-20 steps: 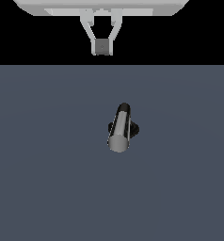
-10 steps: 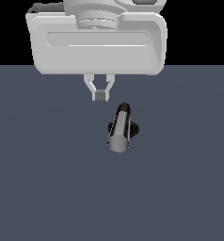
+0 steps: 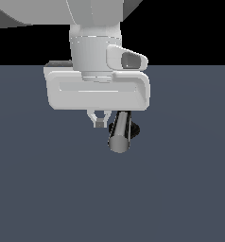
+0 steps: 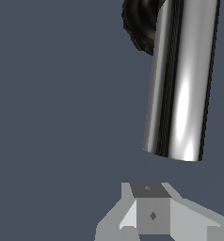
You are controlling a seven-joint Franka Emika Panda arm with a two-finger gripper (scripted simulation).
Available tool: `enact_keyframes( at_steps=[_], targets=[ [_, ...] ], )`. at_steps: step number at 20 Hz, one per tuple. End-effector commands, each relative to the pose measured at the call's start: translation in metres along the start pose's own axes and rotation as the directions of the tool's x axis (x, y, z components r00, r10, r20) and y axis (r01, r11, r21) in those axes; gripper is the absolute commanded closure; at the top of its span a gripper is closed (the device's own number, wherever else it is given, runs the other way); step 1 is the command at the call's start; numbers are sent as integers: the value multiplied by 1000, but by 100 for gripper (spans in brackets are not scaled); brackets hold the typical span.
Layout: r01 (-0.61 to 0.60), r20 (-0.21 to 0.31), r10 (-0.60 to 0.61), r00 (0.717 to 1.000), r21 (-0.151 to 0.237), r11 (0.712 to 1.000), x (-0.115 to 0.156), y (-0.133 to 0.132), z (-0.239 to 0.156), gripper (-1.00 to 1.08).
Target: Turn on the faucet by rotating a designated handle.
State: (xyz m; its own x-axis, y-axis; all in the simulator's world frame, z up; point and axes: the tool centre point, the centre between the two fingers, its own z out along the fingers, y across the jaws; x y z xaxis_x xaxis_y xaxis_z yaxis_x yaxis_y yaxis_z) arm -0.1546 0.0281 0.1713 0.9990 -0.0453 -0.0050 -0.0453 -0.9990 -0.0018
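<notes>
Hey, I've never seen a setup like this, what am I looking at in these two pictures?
These are simulator renders. The big white shape is a robot arm's hand; its gripper ends in two small fingers, pressed together and holding nothing. One picture comes from a camera off the arm, the other from a camera on the robot's wrist. On the dark grey surface sits a small faucet: a black round base with a shiny grey bar, the handle. The fingers are beside the handle's free end, apparently not touching it.

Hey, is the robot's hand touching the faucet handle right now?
Apart. In the wrist view, bare grey floor shows between the hand and the flat end of the handle; the exterior view puts the hand beside the bar.
</notes>
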Motion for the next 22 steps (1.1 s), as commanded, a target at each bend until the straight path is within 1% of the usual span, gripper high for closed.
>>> enact_keyframes(
  at_steps=[1,6,12,22],
  targets=[
    [-3,-2,3,1000,0,1000,6,-2,16,108],
    [-9,-3,9,1000,0,1000,16,-5,39,108],
    [-13,-4,13,1000,-1,1000,25,-7,57,108],
    [-15,-5,15,1000,-1,1000,28,-7,62,108]
  ],
)
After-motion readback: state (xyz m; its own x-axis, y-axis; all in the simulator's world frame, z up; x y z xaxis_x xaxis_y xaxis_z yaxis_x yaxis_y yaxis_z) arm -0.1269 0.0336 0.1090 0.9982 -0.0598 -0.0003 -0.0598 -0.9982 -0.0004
